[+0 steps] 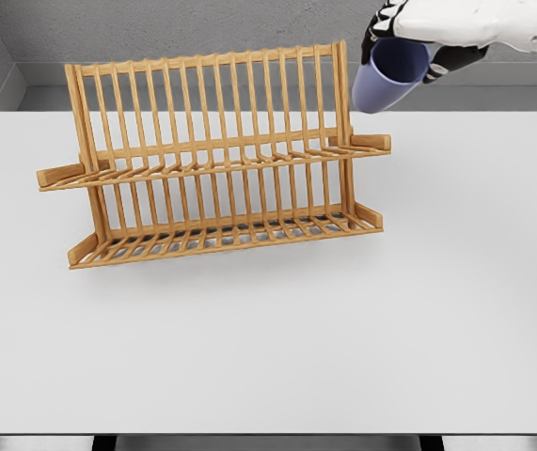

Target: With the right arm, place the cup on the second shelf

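White surface (456,310) fills most of the head view, grey wall behind. At upper right, the right robot hand (418,42) is clamped around a blue cup (388,73), held tilted in the air. Below and to its left stands a wooden two-tier rack (216,160); its corner post seems just beside the cup, perhaps touching.

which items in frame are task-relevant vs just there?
In the job:
- blue cup, tilted, held in the right hand
- wooden rack, both shelves empty

Just there:
- white table
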